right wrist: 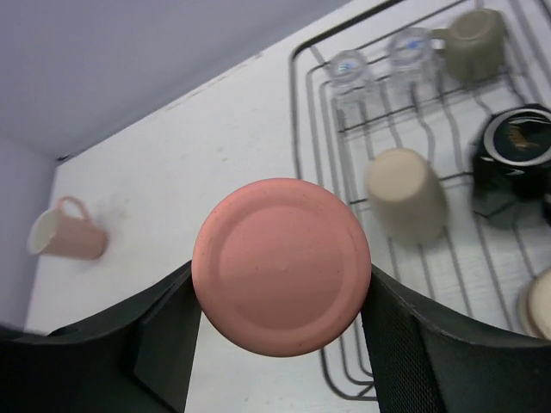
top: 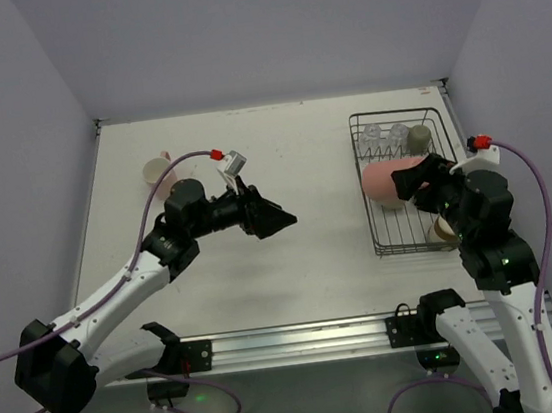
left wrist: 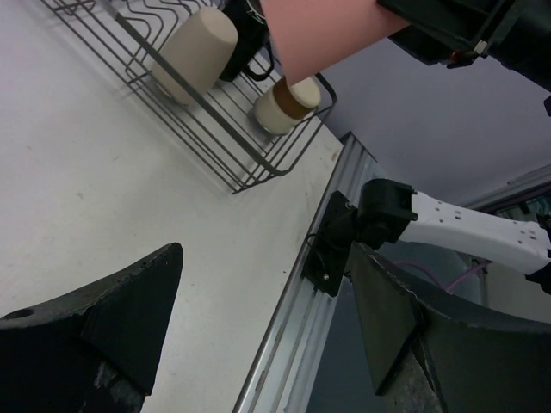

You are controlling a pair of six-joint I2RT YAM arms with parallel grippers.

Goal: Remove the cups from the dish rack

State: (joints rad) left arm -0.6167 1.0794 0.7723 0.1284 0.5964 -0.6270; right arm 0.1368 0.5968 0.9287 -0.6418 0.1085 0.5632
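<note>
white table (top: pixel 291 164) | dish rack (top: pixel 371 220) at right | pale pink mug (top: pixel 158 173) on its side, left

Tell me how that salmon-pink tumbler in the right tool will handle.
The salmon-pink tumbler keeps its round shape in the right tool, so it is probably rigid. Its smooth, plain wall may slip or twist in the grip. No handle shows, so it would likely roll if laid on its side.

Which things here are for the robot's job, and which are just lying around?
Job: dish rack, salmon tumbler, beige cup, black mug, clear glasses, olive-grey mug, cream cup, pale pink mug.
Just there: metal rail, purple cable.
</note>
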